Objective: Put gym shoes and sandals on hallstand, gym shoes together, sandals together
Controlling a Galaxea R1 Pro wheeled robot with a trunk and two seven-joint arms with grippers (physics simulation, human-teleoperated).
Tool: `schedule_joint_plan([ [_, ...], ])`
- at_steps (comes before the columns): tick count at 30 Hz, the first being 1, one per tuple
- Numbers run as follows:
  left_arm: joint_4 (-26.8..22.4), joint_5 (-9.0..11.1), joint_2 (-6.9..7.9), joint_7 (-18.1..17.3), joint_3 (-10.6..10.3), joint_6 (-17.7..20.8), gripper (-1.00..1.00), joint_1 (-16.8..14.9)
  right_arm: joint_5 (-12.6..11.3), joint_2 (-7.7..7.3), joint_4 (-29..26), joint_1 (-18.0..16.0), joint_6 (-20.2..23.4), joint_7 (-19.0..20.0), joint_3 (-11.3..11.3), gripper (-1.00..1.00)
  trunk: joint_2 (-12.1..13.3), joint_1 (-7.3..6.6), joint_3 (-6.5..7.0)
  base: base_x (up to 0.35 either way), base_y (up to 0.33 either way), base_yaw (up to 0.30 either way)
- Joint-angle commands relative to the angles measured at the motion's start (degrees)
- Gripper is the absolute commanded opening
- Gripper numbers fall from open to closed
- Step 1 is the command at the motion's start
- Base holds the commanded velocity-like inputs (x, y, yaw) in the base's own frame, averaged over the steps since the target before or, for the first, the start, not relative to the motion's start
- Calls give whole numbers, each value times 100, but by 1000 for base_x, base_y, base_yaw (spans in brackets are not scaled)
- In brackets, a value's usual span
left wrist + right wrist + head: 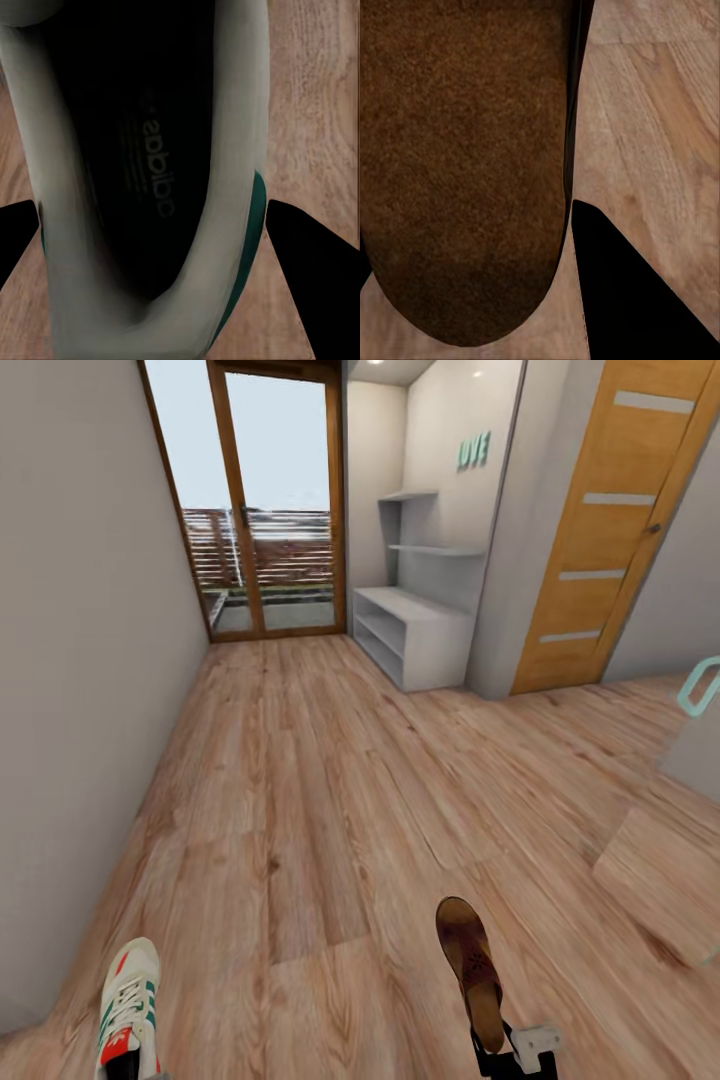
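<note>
One gym shoe [128, 1005], cream with green stripes and a red tongue tab, hangs low at the head view's lower left, toe pointing ahead. My left gripper [154, 251] is shut on its teal heel end, a black finger [311, 277] on each side. One dark brown sandal [470, 960] is held above the corridor floor [320, 800], and my right gripper [508, 1052] is shut on its open back end. The right wrist view shows its suede footbed [457, 165] with one finger [622, 292] against its edge. The pale grey hallstand [415, 630] stands far ahead on the right.
A grey wall [80, 660] runs along the left. A glass balcony door [275, 500] closes the corridor's far end. A wooden door [610, 530] stands right of the hallstand. A wood-topped piece of furniture [660, 880] juts in at the right.
</note>
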Motion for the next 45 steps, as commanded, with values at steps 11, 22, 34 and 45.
schedule_joint_plan([
  [11, 2, 39, 4, 31, -10, -21, -100, -2, 16, 11, -9, -4, -19, 40, -51, -100, -2, 2, -5, 336, 0, 8],
  [22, 2, 44, 9, 31, -10, -21, -100, -2, 19, 3, 0, -4, -19, 40, -52, -100, -2, 2, -5, 339, 0, 114],
  [34, 2, 45, 9, 30, -10, -21, -100, -2, 19, 2, 8, -4, -19, 40, -52, -100, -2, 2, -5, 340, 0, 4],
  [45, 2, 45, 10, 31, -2, -21, -100, -2, 19, 2, 2, -4, -19, 39, -52, -100, -2, 2, -5, 340, 0, 0],
])
